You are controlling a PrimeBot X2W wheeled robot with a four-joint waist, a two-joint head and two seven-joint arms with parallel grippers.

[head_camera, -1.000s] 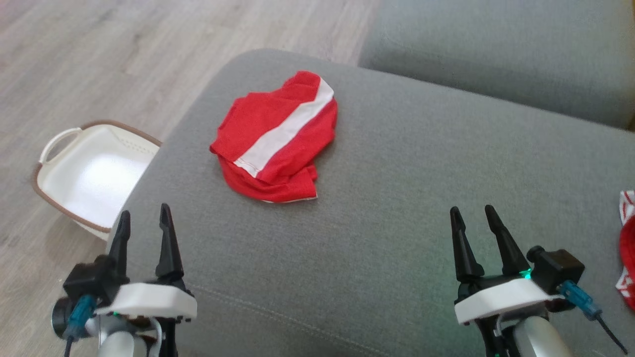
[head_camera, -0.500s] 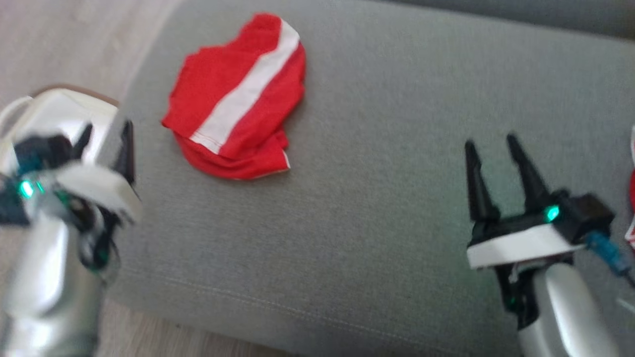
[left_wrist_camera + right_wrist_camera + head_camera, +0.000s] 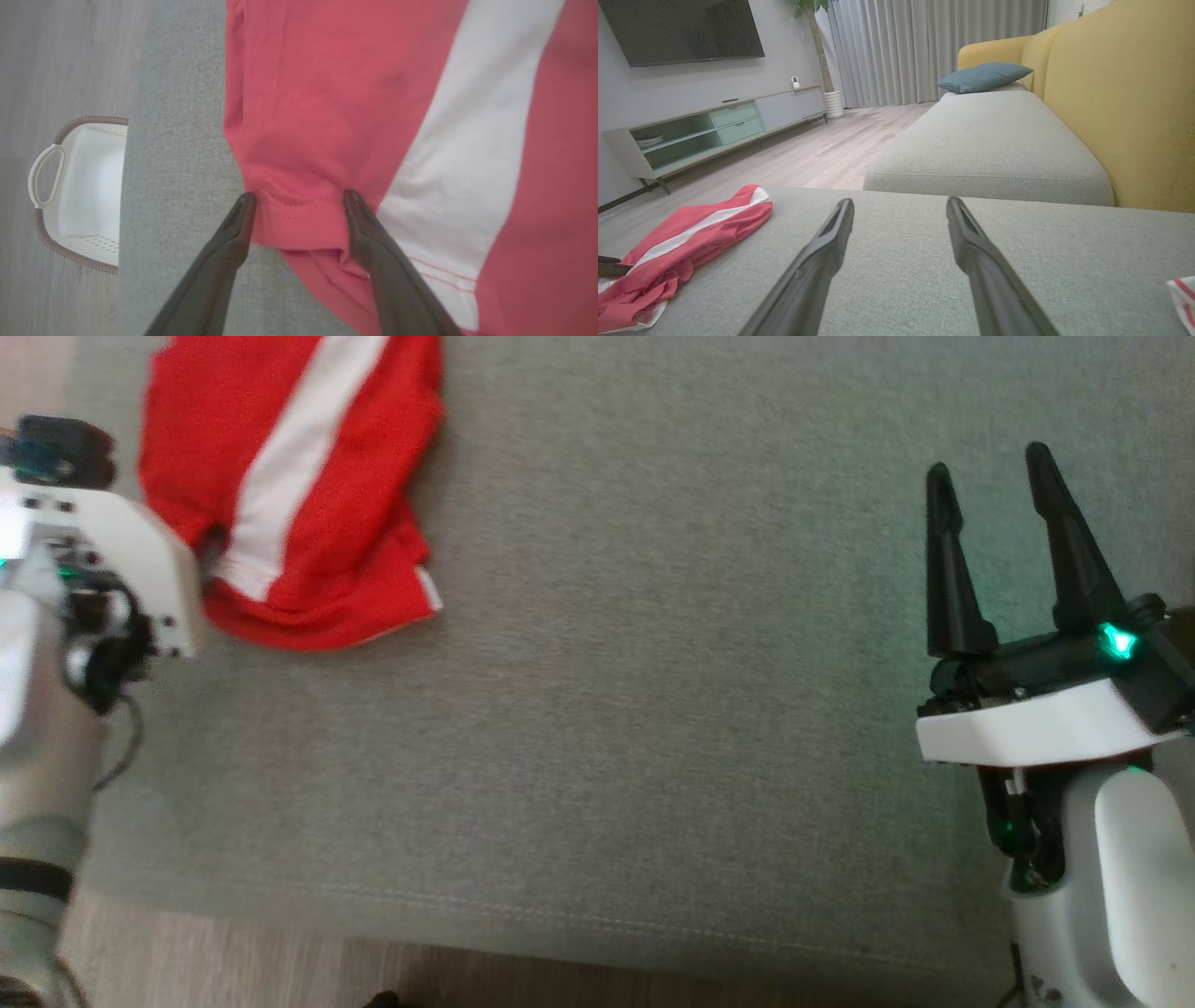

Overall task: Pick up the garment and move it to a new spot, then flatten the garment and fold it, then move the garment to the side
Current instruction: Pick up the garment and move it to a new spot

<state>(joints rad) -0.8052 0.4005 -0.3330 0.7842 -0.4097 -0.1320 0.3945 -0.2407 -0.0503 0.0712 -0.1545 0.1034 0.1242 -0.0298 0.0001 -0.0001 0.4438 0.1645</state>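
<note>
The garment (image 3: 280,476) is red with a broad white stripe and lies crumpled on the grey sofa seat (image 3: 653,663) at the upper left of the head view. My left gripper (image 3: 299,198) points down at the garment's near-left edge, open, with a red hemmed fold (image 3: 299,224) between its two fingertips. The head view shows that arm's white wrist housing (image 3: 121,560) covering the fingers. My right gripper (image 3: 991,467) hovers open over bare cushion far to the right, nothing between its fingers. From the right wrist view the garment (image 3: 686,238) lies low at the left.
A white basket (image 3: 79,186) with a brown rim stands on the wooden floor beside the seat's left edge. A scrap of another red-and-white cloth (image 3: 1183,294) lies at the right. A second grey cushion (image 3: 990,140), a yellow backrest (image 3: 1120,93) and a blue pillow (image 3: 985,77) lie beyond.
The head camera has dipped and turned, so the whole picture has shifted. My left arm has swung down and over to the garment's edge, fingers now pointing down. Both grippers stay open.
</note>
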